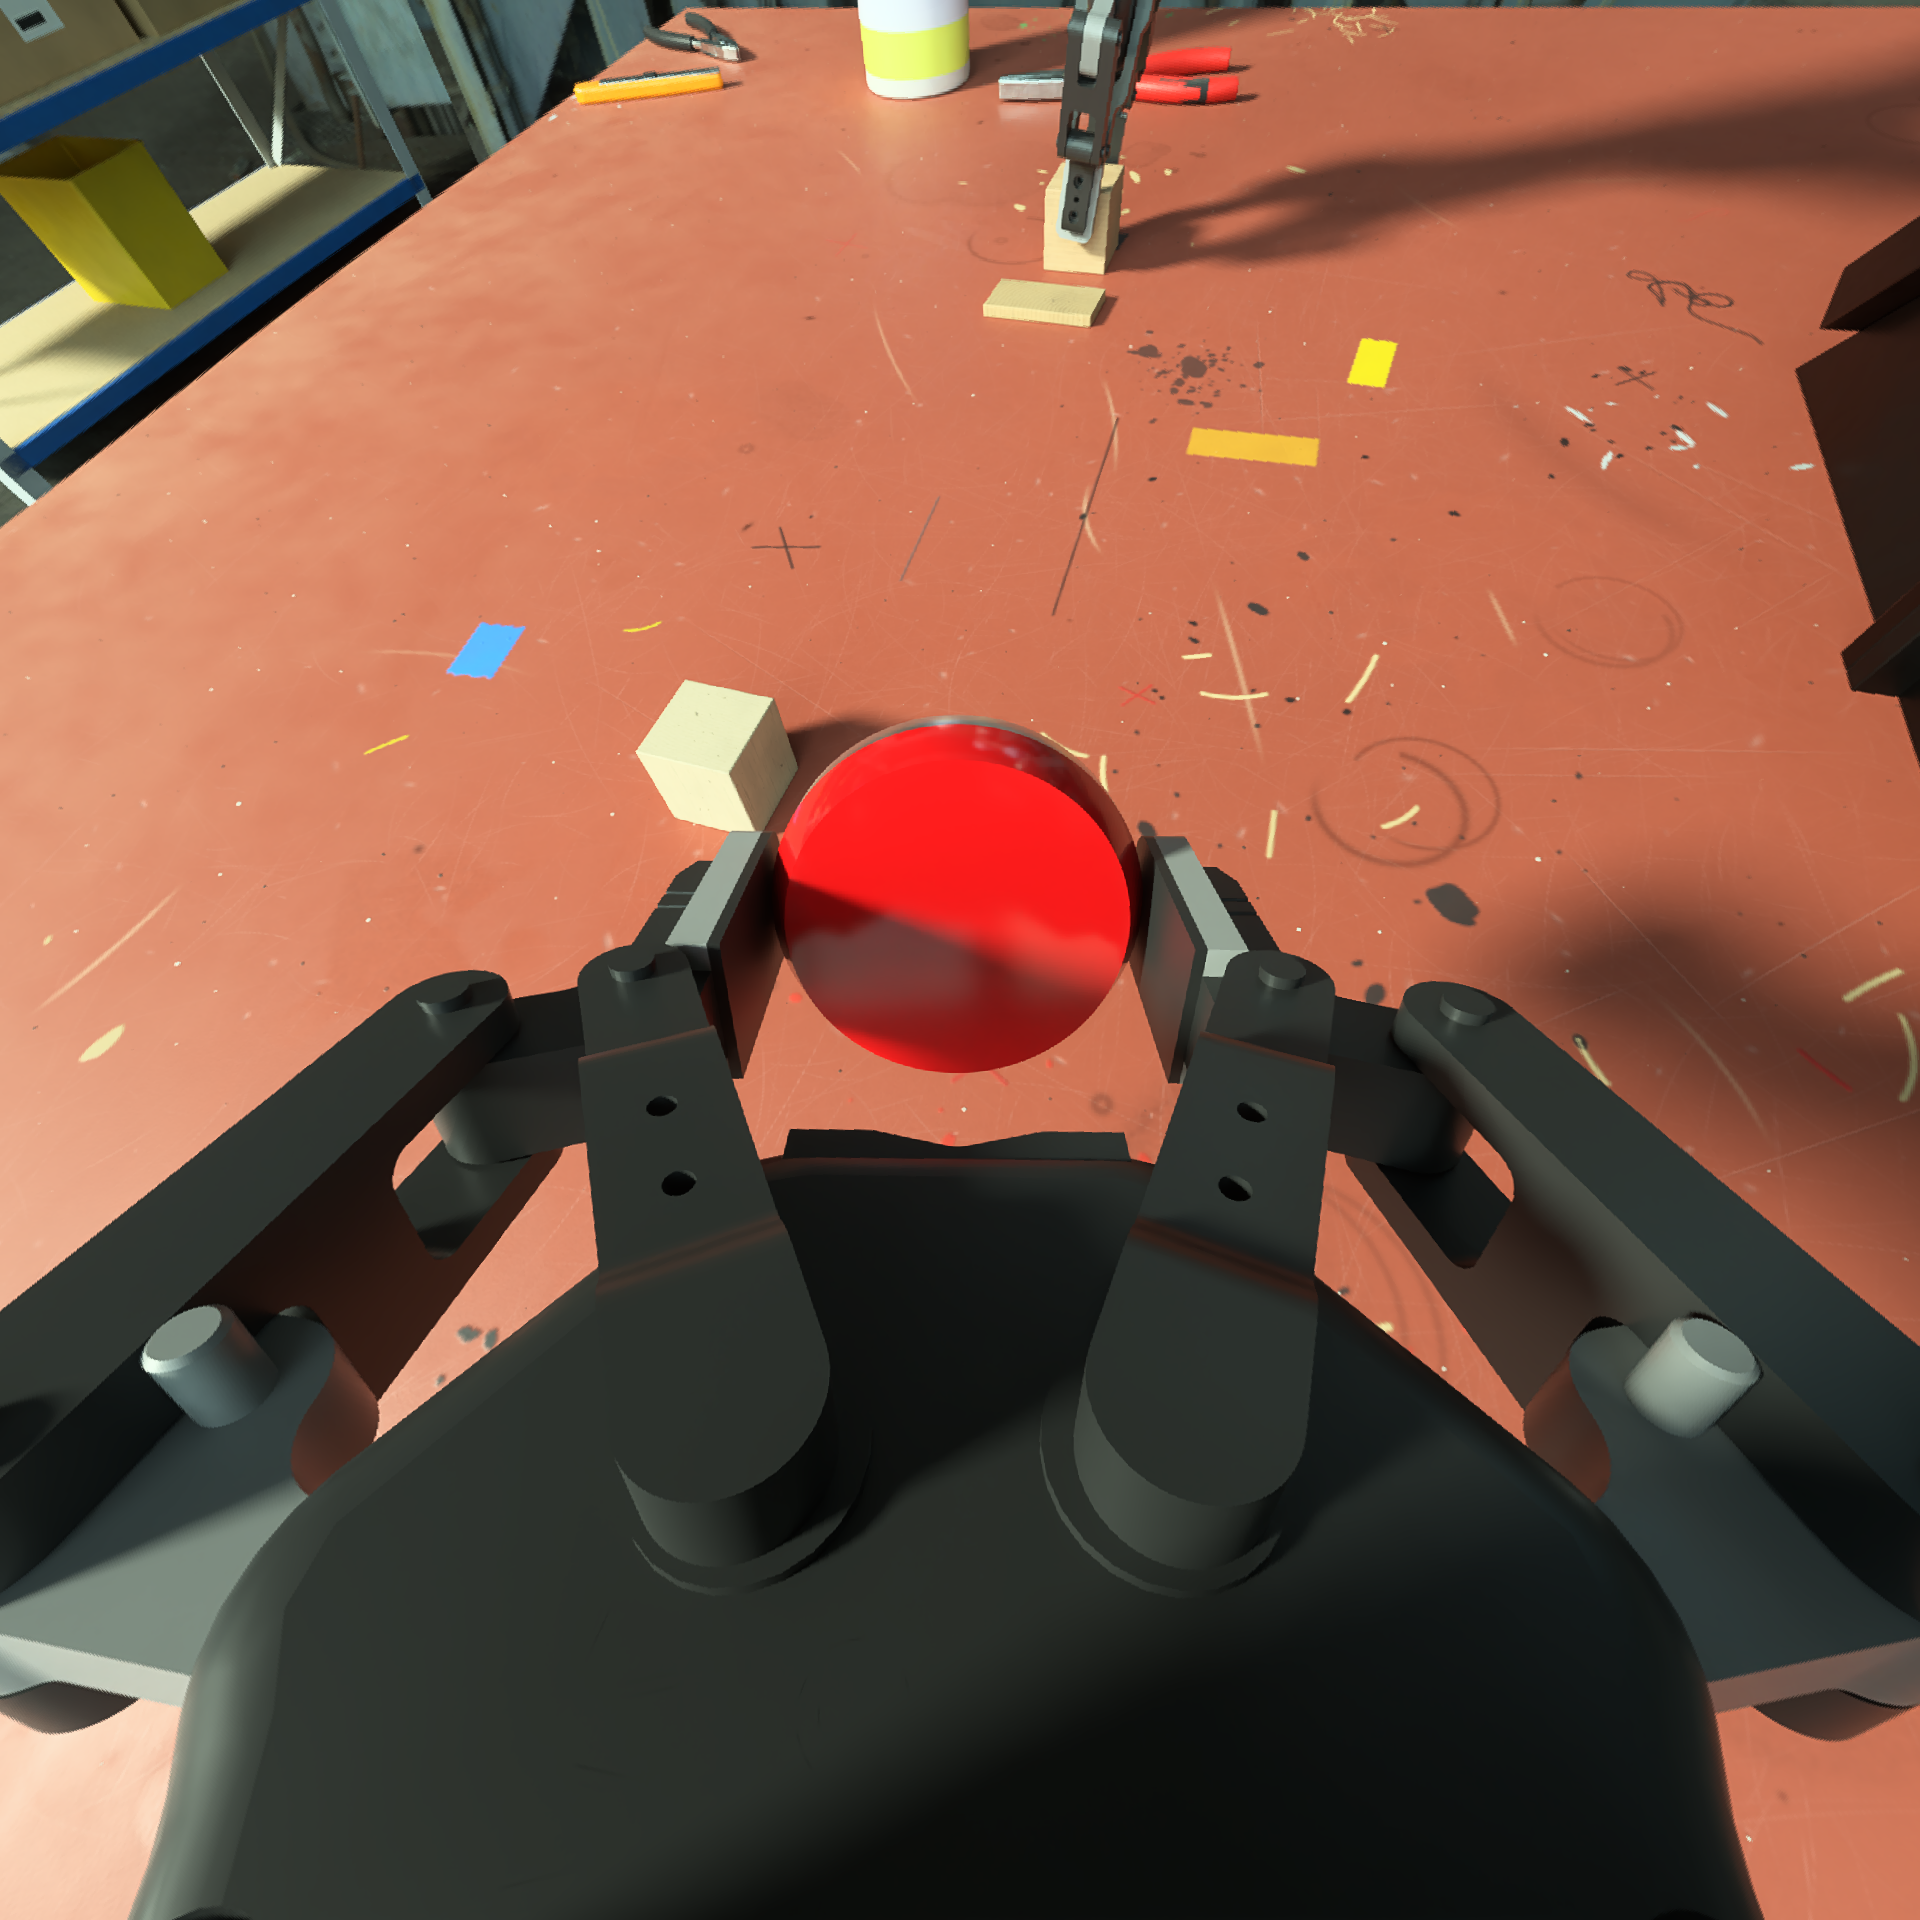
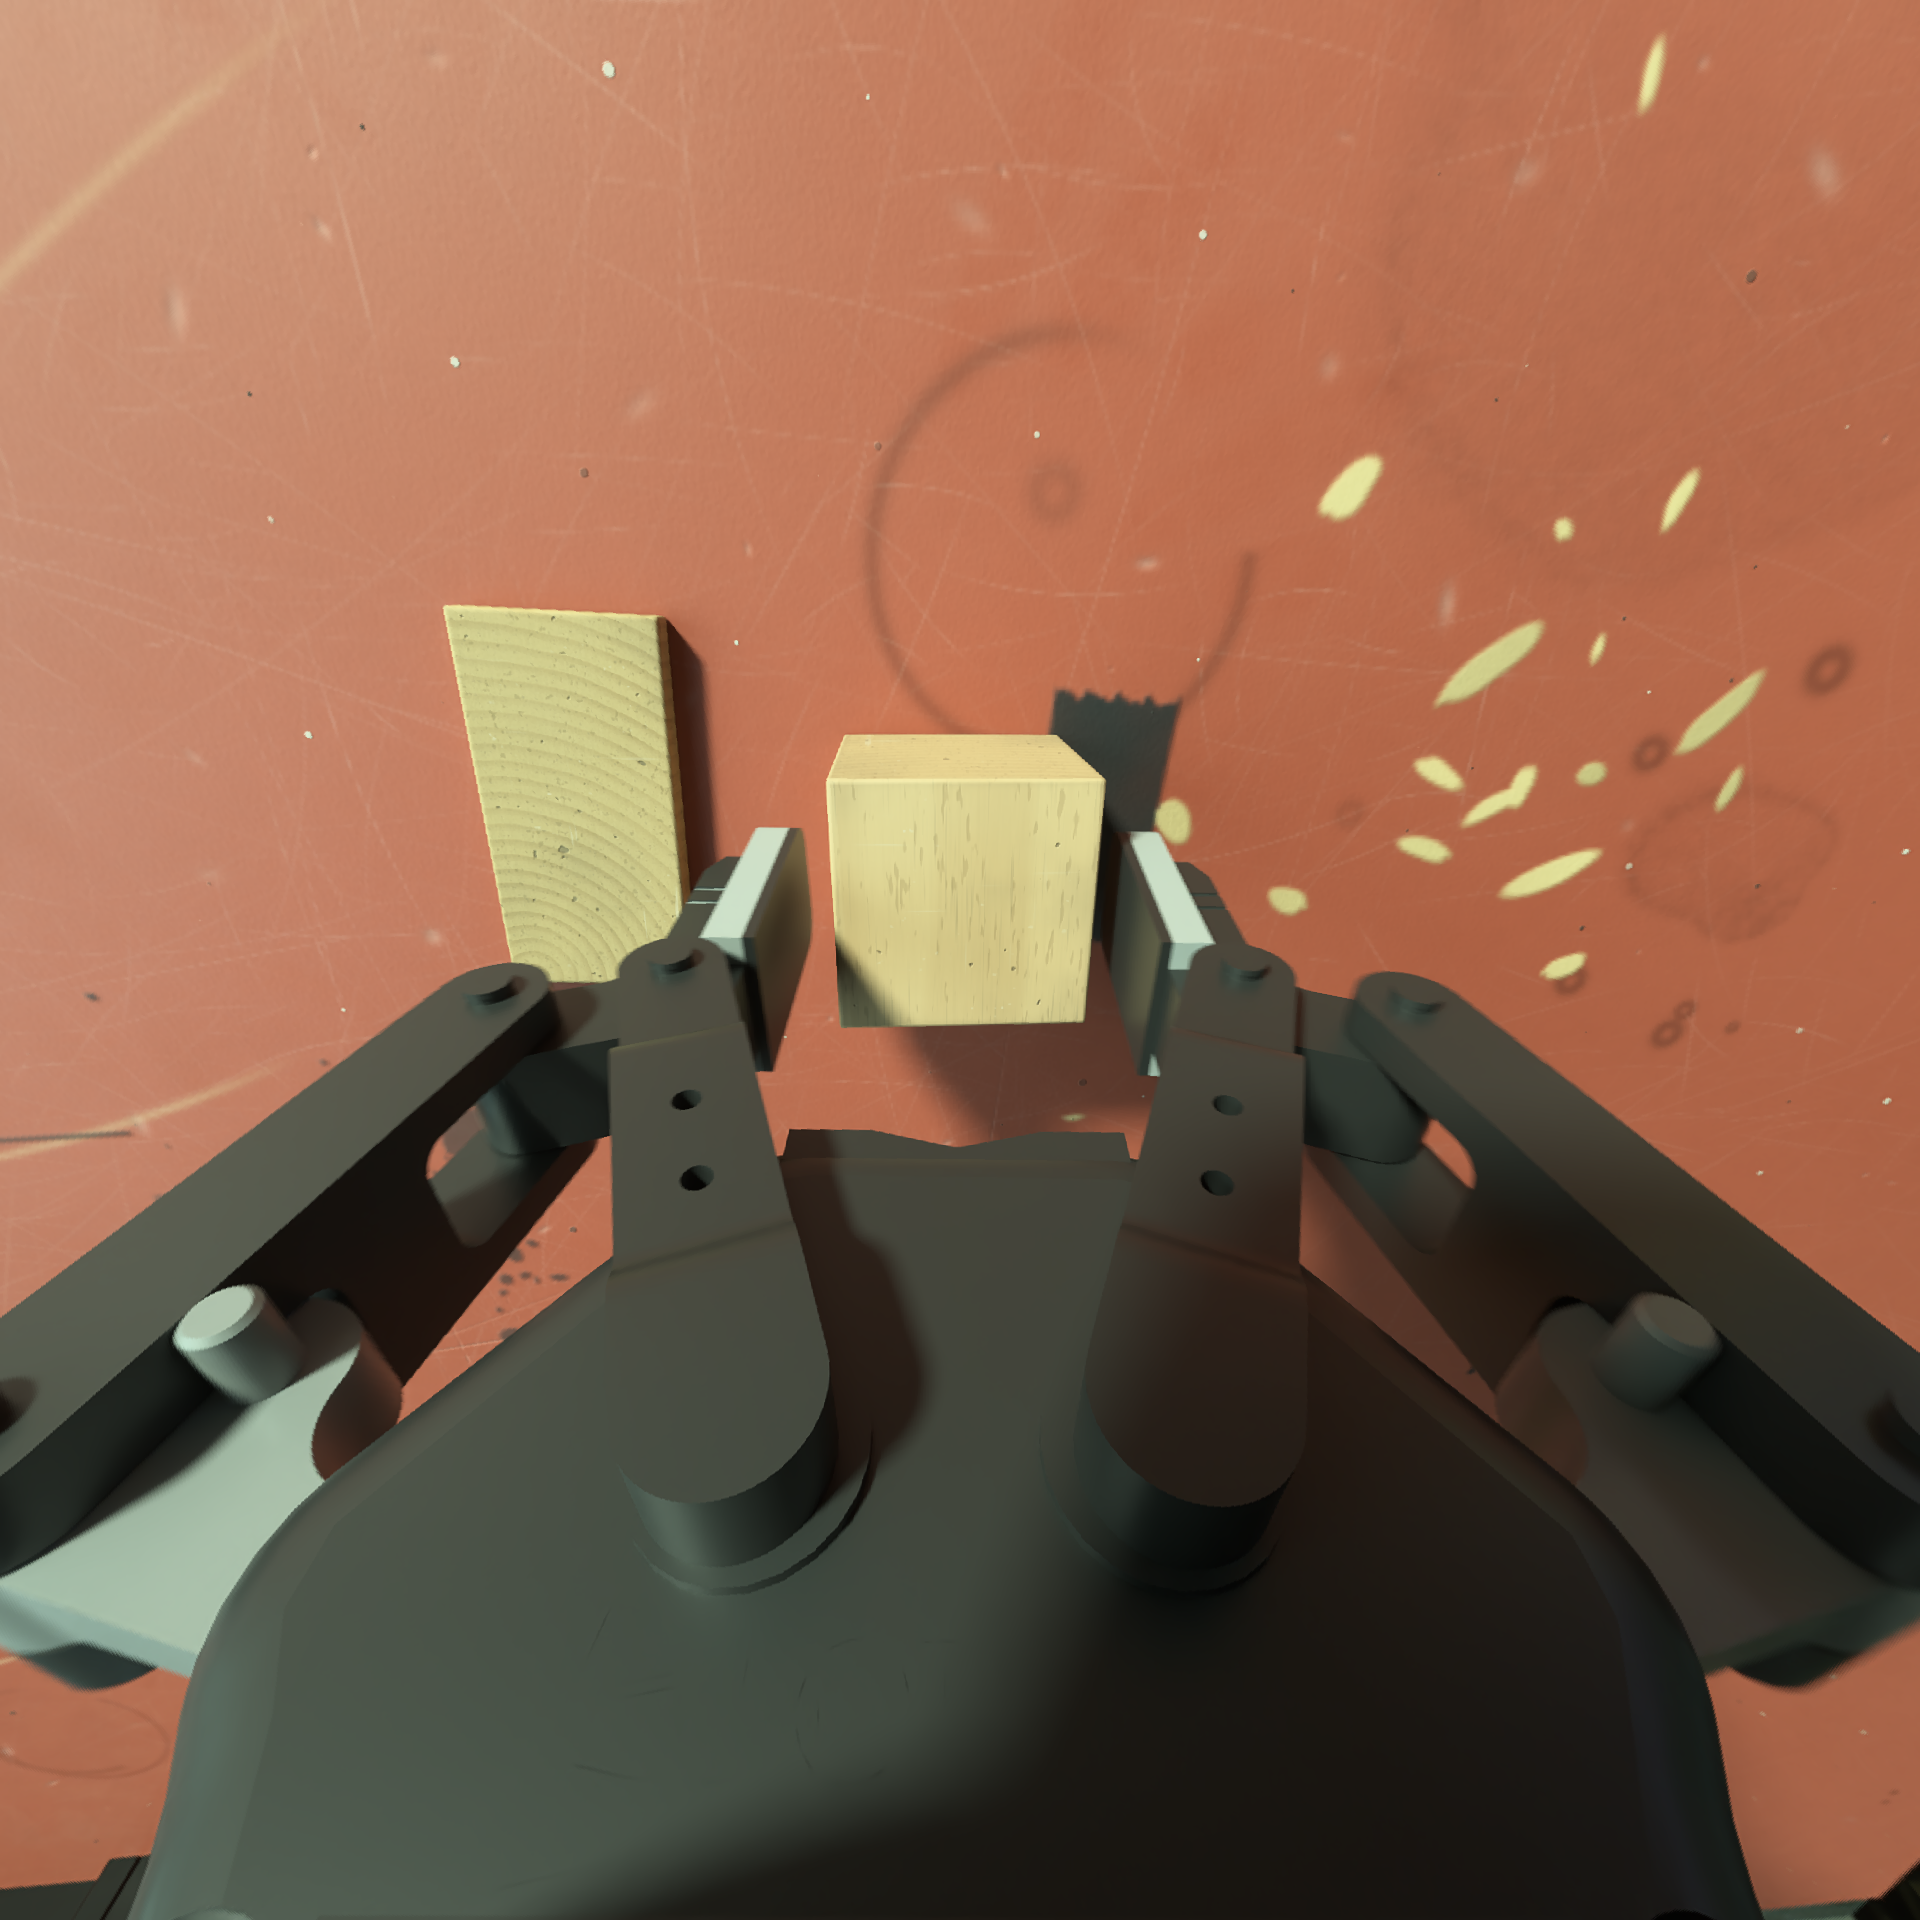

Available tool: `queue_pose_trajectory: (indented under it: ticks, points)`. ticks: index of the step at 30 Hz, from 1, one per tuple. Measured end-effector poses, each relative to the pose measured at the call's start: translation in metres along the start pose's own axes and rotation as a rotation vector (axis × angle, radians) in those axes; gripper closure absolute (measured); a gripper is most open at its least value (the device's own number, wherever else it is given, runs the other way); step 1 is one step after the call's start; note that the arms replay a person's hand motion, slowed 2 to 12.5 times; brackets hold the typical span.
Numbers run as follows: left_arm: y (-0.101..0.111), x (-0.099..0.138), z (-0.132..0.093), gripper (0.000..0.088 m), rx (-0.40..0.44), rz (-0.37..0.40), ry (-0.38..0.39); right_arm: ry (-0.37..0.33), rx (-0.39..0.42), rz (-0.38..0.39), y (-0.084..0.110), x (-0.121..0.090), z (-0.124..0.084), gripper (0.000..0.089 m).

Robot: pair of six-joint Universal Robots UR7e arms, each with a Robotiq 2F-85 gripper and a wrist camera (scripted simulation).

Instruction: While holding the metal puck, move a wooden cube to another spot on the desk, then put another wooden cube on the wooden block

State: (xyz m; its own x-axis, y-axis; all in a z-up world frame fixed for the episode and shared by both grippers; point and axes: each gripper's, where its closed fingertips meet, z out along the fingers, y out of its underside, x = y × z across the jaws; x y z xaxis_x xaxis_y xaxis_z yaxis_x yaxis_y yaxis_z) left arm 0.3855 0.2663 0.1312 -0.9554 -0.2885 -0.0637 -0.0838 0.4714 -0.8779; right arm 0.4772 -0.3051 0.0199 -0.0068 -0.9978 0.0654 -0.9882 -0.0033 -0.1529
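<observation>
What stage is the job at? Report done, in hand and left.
Done: left hand grips the round red metal puck. In hand: right hand brackets a pale wooden cube on the desk, small gaps showing. Left: nothing sits on the flat wooden block yet.

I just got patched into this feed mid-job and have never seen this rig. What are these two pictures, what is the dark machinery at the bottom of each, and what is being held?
Each picture comes from a camera on one arm's wrist, looking along its two fingers; the dark machinery is that arm's own gripper.

In the left wrist view, the left gripper is shut on the metal puck, a shiny disc with a red face. A pale wooden cube sits on the reddish desk just beyond its left finger. Far off, the other arm stands over a second cube, with the flat wooden block close by.

The right wrist view shows that spot from above. The right gripper straddles the second cube, with narrow gaps at both pads, so it is open and not gripping. The wooden block lies beside it on the desk.
</observation>
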Motion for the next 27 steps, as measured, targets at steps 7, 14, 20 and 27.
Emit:
queue_pose_trajectory:
  ticks: [7, 14, 20, 27]
  points:
    - [-0.002, 0.002, -0.001, 0.0294, 0.001, 0.006, 0.0, 0.019, -0.012, -0.032, 0.005, 0.001, -0.01, 0.0078]
    - [-0.005, 0.003, -0.005, 0.0294, 0.014, 0.01, -0.001, 0.011, -0.001, -0.048, 0.013, -0.002, -0.045, 0.0039]
    - [-0.007, 0.005, -0.009, 0.0294, 0.023, 0.014, -0.003, 0.041, 0.016, -0.069, 0.021, -0.003, -0.095, 0.0039]
    - [-0.011, 0.007, -0.017, 0.0294, 0.036, 0.03, -0.017, 0.09, 0.114, -0.137, 0.015, -0.018, -0.165, 0.0039]
